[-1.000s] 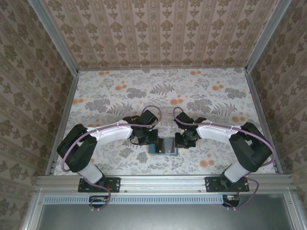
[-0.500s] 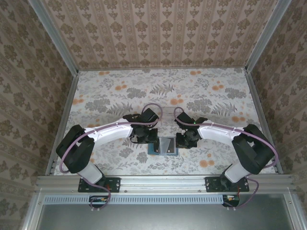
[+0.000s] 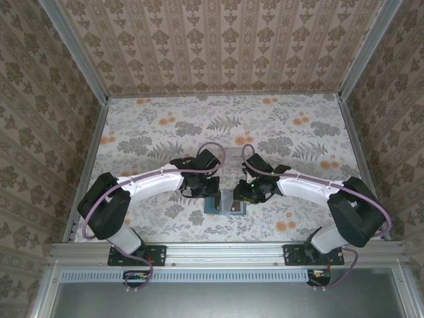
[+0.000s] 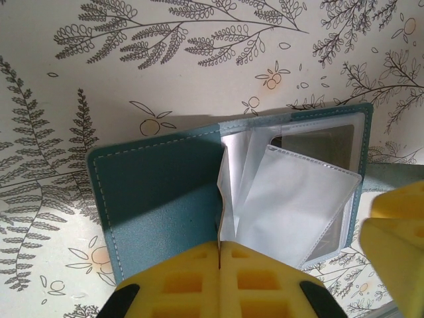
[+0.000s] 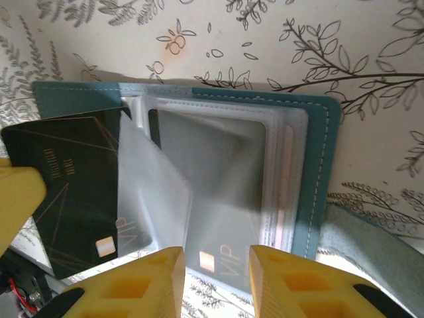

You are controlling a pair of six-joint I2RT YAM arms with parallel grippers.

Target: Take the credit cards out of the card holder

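Observation:
The teal card holder (image 3: 225, 203) lies open on the table between both arms, its clear sleeves (image 4: 291, 199) fanned up. My left gripper (image 4: 220, 248) is shut on the thin edge of a dark credit card (image 5: 66, 185), which stands lifted over the holder's (image 4: 159, 192) left half, partly behind a sleeve. A second dark card (image 5: 218, 218) marked VIP sits in a sleeve on the right half of the holder (image 5: 318, 165), its lower edge poking out. My right gripper (image 5: 216, 265) hangs open just over that edge, touching nothing.
The floral tablecloth (image 3: 152, 132) runs back to patterned walls (image 3: 225, 46) on three sides. A metal rail (image 3: 225, 252) borders the near edge. Both arms crowd the middle front, with free table to the left, right and behind.
My right gripper has slid left over the holder's right half and its jaws have spread apart. The left gripper has stayed shut where it was.

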